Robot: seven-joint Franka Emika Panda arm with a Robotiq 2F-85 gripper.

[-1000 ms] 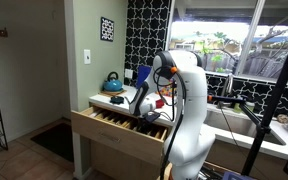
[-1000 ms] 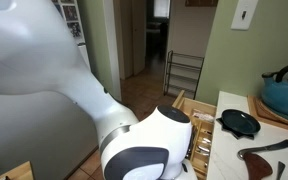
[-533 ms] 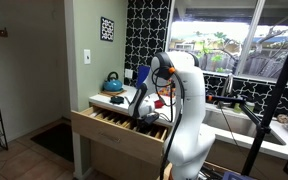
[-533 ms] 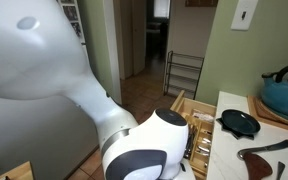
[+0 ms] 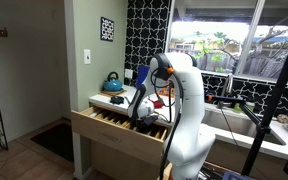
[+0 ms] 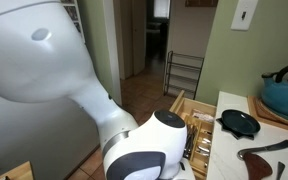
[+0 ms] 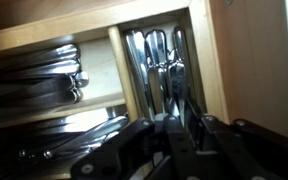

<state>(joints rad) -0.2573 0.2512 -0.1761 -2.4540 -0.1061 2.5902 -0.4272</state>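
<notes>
In the wrist view, our end effector (image 7: 176,100) comes in from six o'clock with its fingers partly open, low over the open drawer (image 7: 246,70). Straight ahead at twelve o'clock lies the silverware (image 7: 154,55), a tight bundle of shiny metal pieces lying lengthwise in a narrow wooden slot. The fingertips sit right at the near end of that bundle. We cannot tell whether a piece is pinched between them or they only touch the top of the pile.

At nine to ten o'clock, past a wooden divider (image 7: 124,70), more utensils (image 7: 44,70) lie crosswise in wider compartments.

In both exterior views the arm (image 5: 179,90) bends down into the drawer (image 6: 181,103), which stands pulled out below the tabletop (image 6: 229,160). A blue kettle (image 6: 284,95) and a small black pan (image 6: 238,122) rest up there, well apart from the end effector.

We judge the silverware stiff, fairly light and slick. The polished pieces nest against each other, so one is likely to slide or drag its neighbours along. The flat of a handle, gripped across its narrow width near the end closest to us, looks the surest hold.
</notes>
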